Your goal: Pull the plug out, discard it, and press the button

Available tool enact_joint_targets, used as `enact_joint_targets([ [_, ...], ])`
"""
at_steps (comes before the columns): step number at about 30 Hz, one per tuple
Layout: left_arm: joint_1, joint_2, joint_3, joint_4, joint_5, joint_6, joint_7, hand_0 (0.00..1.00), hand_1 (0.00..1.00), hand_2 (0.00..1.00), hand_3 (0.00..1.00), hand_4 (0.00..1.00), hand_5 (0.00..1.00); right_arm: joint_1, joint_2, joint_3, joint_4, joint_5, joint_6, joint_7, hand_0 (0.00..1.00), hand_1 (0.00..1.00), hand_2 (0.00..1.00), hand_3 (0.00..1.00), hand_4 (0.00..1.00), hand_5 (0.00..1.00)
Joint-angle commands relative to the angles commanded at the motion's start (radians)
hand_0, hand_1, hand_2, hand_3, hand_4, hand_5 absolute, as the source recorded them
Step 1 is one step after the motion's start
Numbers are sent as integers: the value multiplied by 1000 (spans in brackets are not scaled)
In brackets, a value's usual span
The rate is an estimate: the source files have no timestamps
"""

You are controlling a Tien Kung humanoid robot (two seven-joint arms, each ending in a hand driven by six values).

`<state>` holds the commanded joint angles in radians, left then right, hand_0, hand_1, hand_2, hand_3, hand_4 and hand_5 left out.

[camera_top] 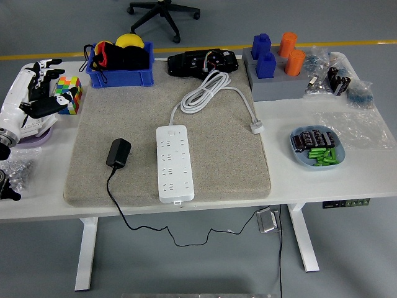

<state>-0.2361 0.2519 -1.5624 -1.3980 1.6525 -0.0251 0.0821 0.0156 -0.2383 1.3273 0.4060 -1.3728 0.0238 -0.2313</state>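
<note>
Your left hand (38,93) sits far left of the long white plastic power strip (173,162), fingers loosely spread, holding nothing. The small black plug block (118,153) lies on the grey felt mat (236,158) just left of the strip, already out. Next comes the button, I think. Come in slowly and push straight down with one fingertip.

A robotics test lab: a white height-adjustable surface (366,162) stood on a grey industrial floor (205,261) marked with a yellow line (347,43), an office chair (165,10) behind it. Laid out as test props were a grey felt mat (217,143), a blue parts bin (121,77), a puzzle cube (69,94) and a dish of batteries (317,149).
</note>
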Motion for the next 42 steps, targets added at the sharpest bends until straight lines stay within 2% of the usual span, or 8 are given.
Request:
enact_joint_targets([
  [42,24,3,-20,-4,17,-6,9,811,744,755,845,719,188,-8,3,4,3,-1,6,-4,757,718,720,729,776,640],
])
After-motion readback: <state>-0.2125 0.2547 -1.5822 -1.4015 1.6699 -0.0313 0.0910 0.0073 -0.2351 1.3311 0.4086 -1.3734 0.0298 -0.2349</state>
